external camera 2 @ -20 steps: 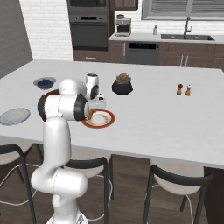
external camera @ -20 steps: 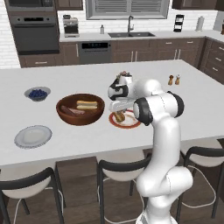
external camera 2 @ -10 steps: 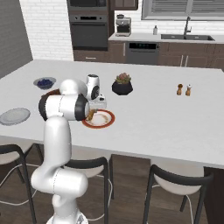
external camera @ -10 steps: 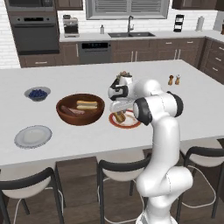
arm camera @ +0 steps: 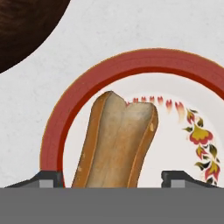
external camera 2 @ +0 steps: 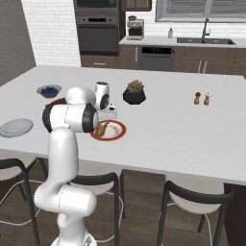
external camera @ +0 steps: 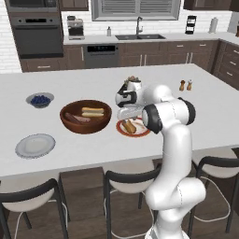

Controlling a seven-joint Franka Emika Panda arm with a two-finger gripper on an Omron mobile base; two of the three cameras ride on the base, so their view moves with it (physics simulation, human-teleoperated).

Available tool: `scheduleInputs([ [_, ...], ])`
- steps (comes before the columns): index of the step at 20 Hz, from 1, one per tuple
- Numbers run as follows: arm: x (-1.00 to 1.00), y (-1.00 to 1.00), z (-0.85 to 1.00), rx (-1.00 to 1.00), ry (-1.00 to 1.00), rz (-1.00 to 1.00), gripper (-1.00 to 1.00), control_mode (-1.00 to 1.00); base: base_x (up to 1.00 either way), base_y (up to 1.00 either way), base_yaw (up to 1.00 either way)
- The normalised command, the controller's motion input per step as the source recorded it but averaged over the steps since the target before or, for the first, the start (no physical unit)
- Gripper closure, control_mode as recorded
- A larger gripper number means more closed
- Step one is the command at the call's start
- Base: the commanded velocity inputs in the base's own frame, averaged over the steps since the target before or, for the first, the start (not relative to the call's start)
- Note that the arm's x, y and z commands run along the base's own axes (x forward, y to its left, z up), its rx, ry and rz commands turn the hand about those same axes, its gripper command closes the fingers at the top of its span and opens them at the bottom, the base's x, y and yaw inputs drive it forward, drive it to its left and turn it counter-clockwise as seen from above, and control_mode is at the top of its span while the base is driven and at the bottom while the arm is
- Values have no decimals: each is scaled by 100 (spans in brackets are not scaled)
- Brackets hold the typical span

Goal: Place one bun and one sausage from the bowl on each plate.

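Note:
The dark-brown wooden bowl (external camera: 85, 122) holds two sausages (external camera: 74, 117) and a bun (external camera: 92, 111); its edge also shows in the hand view (arm camera: 26, 26). Right of it is a red-rimmed plate (external camera: 140, 132) (external camera 2: 118, 130) (arm camera: 87, 83) with one bun (external camera: 129, 126) (external camera 2: 101, 128) (arm camera: 116, 140) lying on it. My gripper (external camera: 126, 115) (external camera 2: 106, 116) (arm camera: 111, 180) hangs just above this plate, open. Its fingertips (arm camera: 48, 178) stand either side of the bun with a gap on each side. A plain grey plate (external camera: 35, 145) (external camera 2: 14, 128) lies bare to the left of the bowl.
A small grey-blue bowl of berries (external camera: 39, 99) (external camera 2: 49, 90) sits behind the wooden bowl. A potted plant (external camera: 133, 80) (external camera 2: 135, 92) stands just behind my hand. Salt and pepper shakers (external camera: 185, 85) (external camera 2: 202, 98) are to the right. Stools line the counter's near edge.
The jaws have opened and let go of the bun, which now lies on the red-rimmed plate. The arm has hardly moved.

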Motion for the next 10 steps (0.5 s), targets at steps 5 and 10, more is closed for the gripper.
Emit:
scheduleInputs([
  [5,-12,-3,32,0,-1,0,-100,-100,0,0,0],
  [10,-11,13,74,0,-3,13,-100,-100,0,0,0],
])
